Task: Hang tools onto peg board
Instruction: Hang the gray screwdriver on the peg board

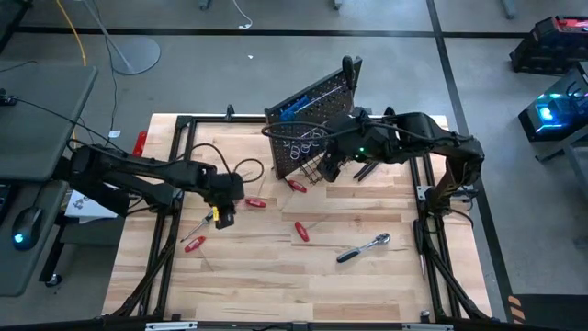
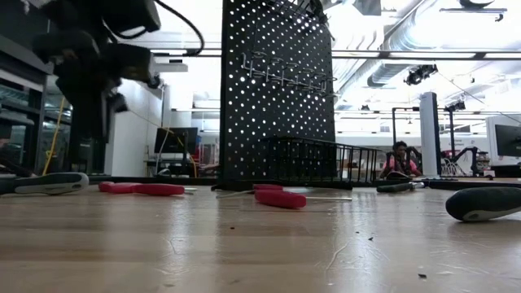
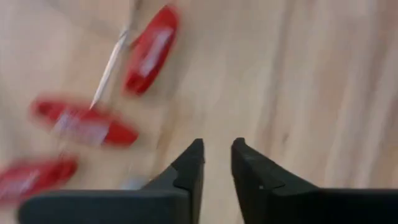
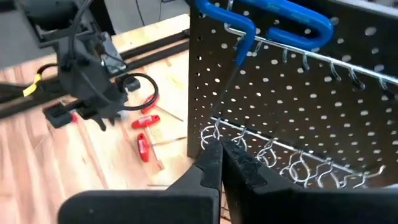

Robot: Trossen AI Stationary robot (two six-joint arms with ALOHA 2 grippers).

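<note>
I see the peg board (image 1: 312, 115) upright at the desk's (image 1: 276, 285) far edge, a blue T-handle key (image 4: 273, 18) hooked on it – my right hand (image 4: 219, 163) pinched shut before it, left hand (image 3: 217, 163) narrowly parted, empty, above red screwdrivers (image 3: 149, 50)

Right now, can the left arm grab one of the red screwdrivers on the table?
Probably yes. The left gripper hangs just above the table with its fingers slightly apart, the red screwdrivers lie loose right beside it, and nothing sits between them.

Robotics lab: exposed ceiling ducts (image 2: 391, 73), monitors (image 2: 503, 140), robot rigs
</note>
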